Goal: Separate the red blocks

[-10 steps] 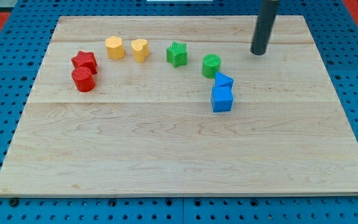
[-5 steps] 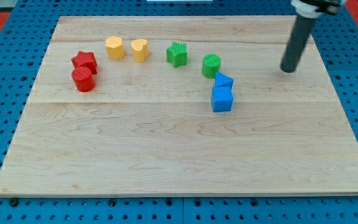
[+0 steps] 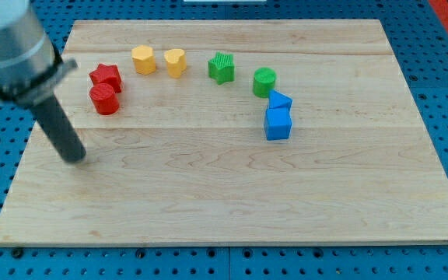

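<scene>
Rod's tip on table, below-left of red cylinder, apart; red star touching cylinder. No jaws on rod.

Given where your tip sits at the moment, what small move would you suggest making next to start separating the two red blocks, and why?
Probably I would slide my tip toward the view's top, up to the red cylinder. It touches the red star just above it, and my tip sits below and left of both, touching neither. From there a push at their seam might part them, and the yellow blocks lie close on the right.
</scene>
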